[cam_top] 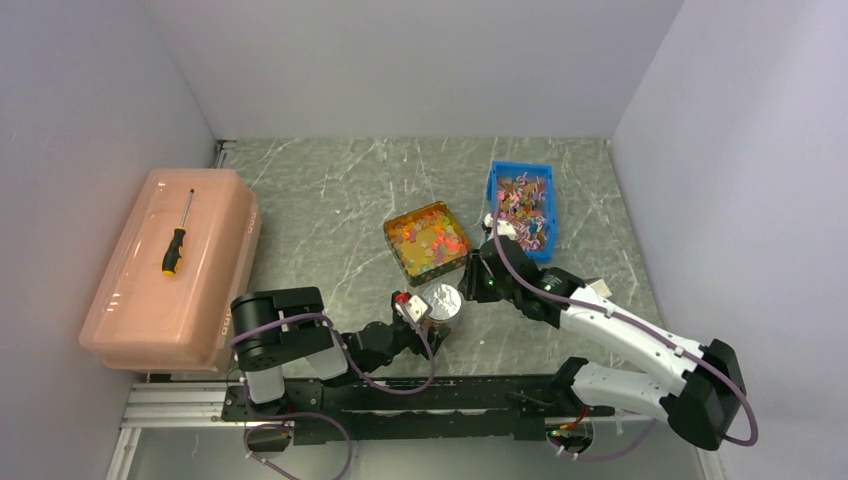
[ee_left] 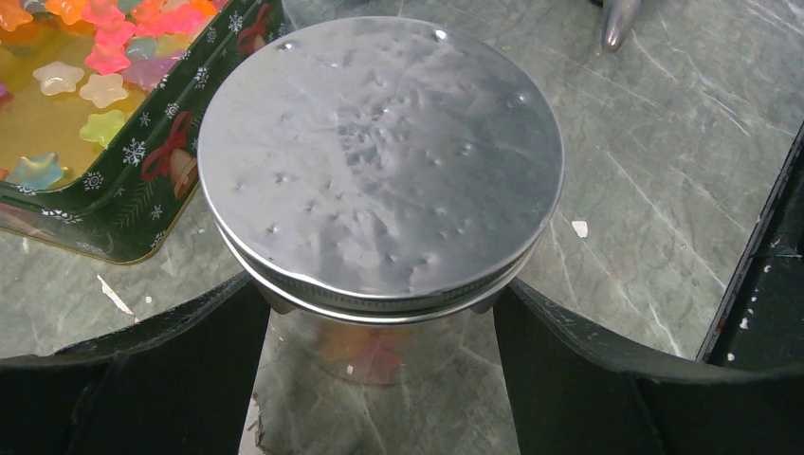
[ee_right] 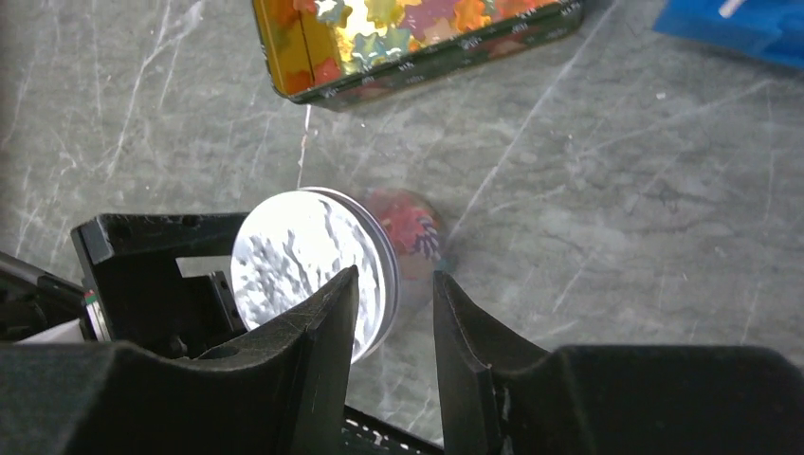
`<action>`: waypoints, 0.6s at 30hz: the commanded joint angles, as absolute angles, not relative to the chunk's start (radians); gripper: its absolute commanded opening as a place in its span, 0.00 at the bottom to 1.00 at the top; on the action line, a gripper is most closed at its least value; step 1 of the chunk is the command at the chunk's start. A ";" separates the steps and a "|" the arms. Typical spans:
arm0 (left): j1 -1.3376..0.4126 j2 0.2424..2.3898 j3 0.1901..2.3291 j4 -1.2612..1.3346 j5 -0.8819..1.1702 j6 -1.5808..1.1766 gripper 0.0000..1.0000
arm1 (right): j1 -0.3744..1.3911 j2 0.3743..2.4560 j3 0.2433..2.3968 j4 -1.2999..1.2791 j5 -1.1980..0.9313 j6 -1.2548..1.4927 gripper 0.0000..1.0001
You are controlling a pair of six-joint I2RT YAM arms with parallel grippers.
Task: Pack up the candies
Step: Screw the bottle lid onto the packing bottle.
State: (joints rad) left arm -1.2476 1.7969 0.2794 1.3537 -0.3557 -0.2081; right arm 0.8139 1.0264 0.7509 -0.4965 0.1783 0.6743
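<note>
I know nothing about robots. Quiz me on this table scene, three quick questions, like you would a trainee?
1. True or false: the clear glass jar has no lid.
2. What lies on top of the pink plastic box? A) a spoon B) an orange-and-black screwdriver C) scissors
3. Fill in: the colourful star-shaped candies lie loose in a square dark green ____.

Key: 1 false, a dimpled silver metal lid covers it; 2 B; 3 tin.
</note>
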 commanded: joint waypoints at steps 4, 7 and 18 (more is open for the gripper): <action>-1.247 1.793 0.286 1.364 -0.327 -0.240 0.40 | 0.769 1.125 0.819 -0.368 0.079 0.603 0.36; -1.247 1.789 0.285 1.360 -0.326 -0.239 0.40 | 0.759 1.161 0.822 -0.345 0.053 0.595 0.35; -1.247 1.782 0.289 1.348 -0.329 -0.235 0.40 | 0.756 1.168 0.755 -0.313 -0.020 0.606 0.28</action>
State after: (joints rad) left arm -1.2476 1.7969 0.2794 1.3533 -0.3553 -0.2077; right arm 0.7586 1.1961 0.7822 -0.3573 0.0219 0.6094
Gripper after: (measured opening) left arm 0.844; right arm 0.293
